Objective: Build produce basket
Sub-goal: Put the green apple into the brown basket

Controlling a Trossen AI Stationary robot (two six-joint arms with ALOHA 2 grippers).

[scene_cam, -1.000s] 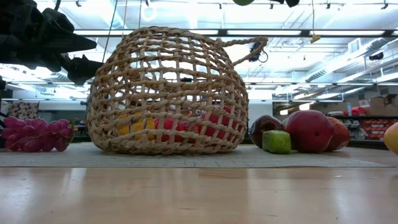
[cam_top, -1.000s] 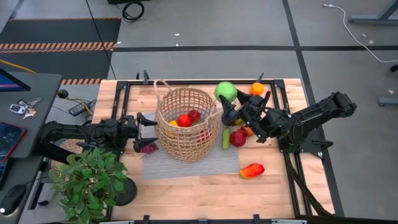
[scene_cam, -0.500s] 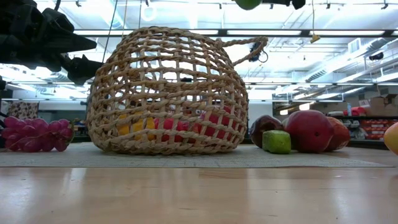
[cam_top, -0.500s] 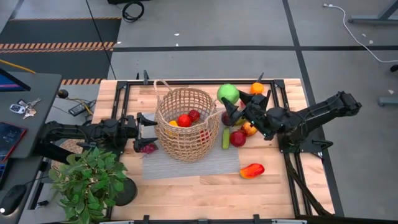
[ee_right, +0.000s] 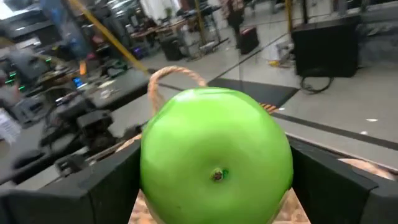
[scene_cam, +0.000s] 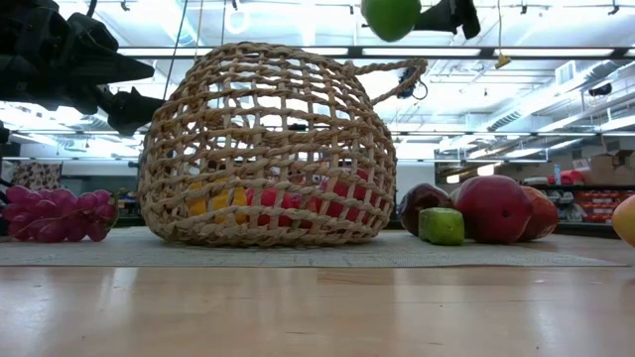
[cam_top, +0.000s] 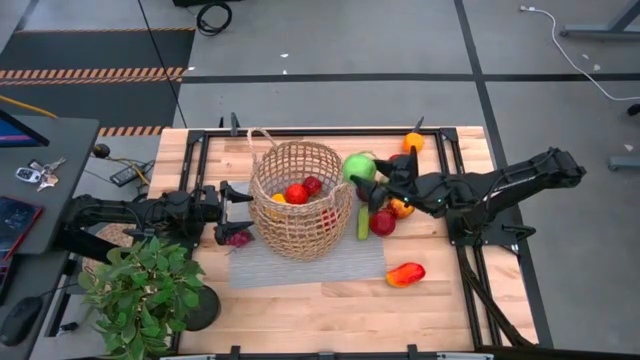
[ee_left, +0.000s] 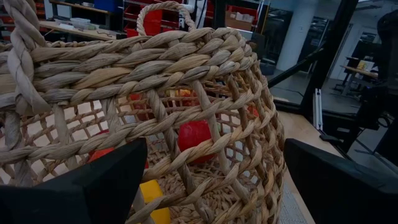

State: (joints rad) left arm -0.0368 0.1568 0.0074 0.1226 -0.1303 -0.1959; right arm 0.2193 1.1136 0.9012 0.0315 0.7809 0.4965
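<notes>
Green apple (cam_top: pixel 359 166): clamped in the right pincer (cam_top: pixel 372 176), fingers spread wide around it, raised well clear of the bench (cam_top: pixel 300 310). Round, no long axis to line up.

Basket (cam_top: pixel 298 198): upright on the grey mat (cam_top: pixel 330 266), open mouth facing up, just beside the apple on the side away from the right arm; near rim almost under the fruit, centre of the mouth still farther out. Several red and yellow pieces already inside. Judged next need: a short further reach over the rim before release.

Right arm: stretched long and high across the bench toward the basket, wrist leading.

Left pincer (cam_top: pixel 228 212): fingers apart, empty, parked close against the basket's opposite wall, with purple grapes (cam_top: pixel 238 238) just beside it. Nearer the basket, but not carrying.

Remaining produce: red fruits (cam_top: pixel 383 222) and a cucumber (cam_top: pixel 363 222) below the right pincer.
</notes>
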